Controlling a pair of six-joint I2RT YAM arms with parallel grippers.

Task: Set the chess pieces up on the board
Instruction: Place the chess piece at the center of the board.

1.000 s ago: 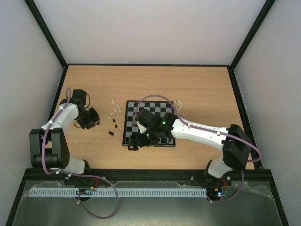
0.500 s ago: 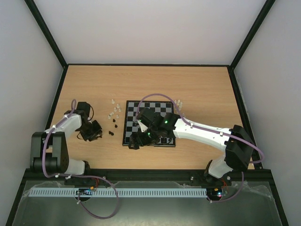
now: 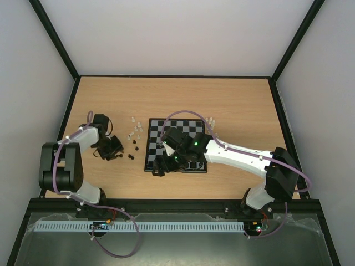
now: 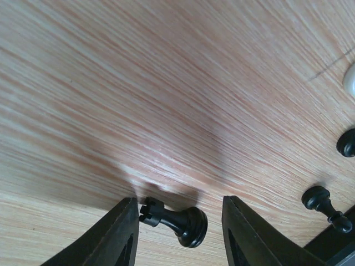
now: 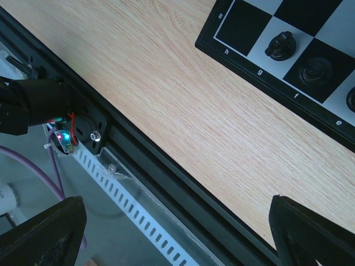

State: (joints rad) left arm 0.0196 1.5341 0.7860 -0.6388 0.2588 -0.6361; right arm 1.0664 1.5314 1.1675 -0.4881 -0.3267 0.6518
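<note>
The left end effector [image 4: 180, 204] gapes, a toppled black piece [image 4: 178, 221] between its fingers; the right end effector [image 5: 177, 219] is released, empty. The board [image 5: 242, 26] rim reads h, g, f, e.

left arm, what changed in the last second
The left gripper swung nearer and rightward toward the loose pieces; it is open, with a lying black piece between its fingers. The right gripper and board stayed put.

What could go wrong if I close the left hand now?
1. The black piece lies on its side between the fingers of the open left hand; squeezing its tapered body could squirt it out or leave it tilted.
2. Another toppled black piece lies off to the right, clear of the closing fingers.
</note>
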